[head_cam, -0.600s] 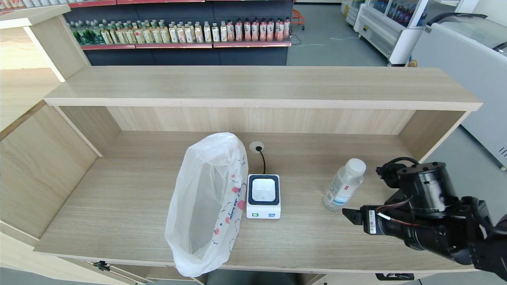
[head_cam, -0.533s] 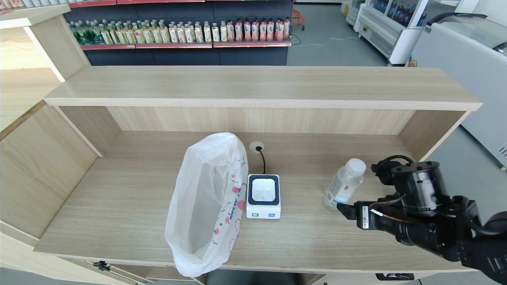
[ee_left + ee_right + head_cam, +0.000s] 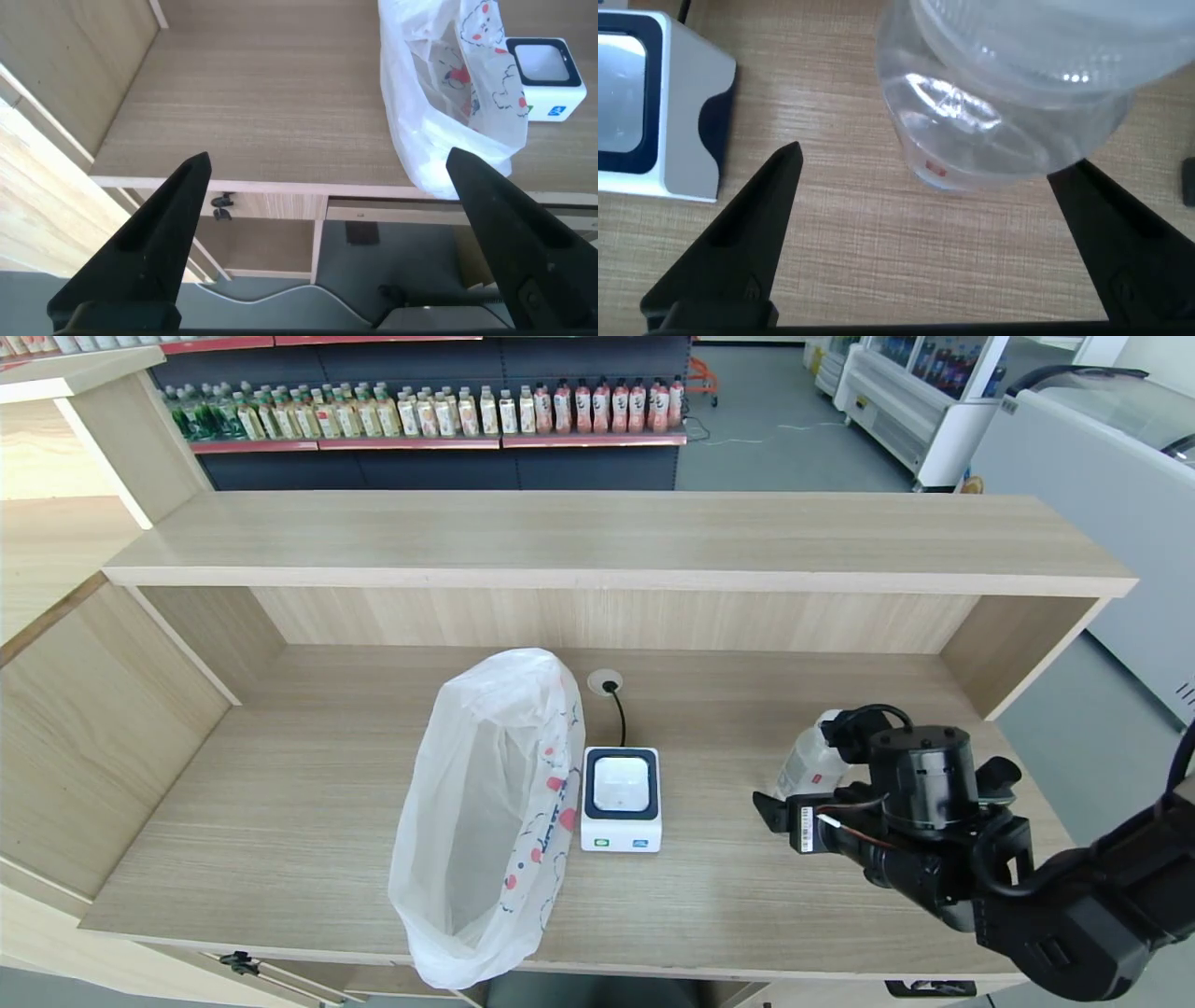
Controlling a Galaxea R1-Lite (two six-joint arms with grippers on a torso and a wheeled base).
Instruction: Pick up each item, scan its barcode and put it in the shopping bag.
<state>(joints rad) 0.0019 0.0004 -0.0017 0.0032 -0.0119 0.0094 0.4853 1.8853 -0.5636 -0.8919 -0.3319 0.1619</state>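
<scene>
1. Clear plastic bottle with a red-and-white label (image 3: 803,767) stands on the light wood counter (image 3: 280,784), well right of the white boxy barcode scanner (image 3: 621,798). Not lifted.
2. Right gripper (image 3: 924,168) sits low at the bottle's base, fingers spread wide, with the bottle at their mouth. No grip made; contact can't be told.
3. Left gripper (image 3: 327,163) is likewise spread wide and holds nothing. It hangs in front of the counter, short of its near edge; the white translucent shopping bag with red print (image 3: 485,812) is farther ahead.
4. Bag stands open just left of the scanner; the inside looks empty as far as it shows.
5. Judgement: 0 items bagged, task at its start. Still to do for this 1 visible item: close on the bottle, lift, present the barcode to the scanner, drop it in the bag.
</scene>
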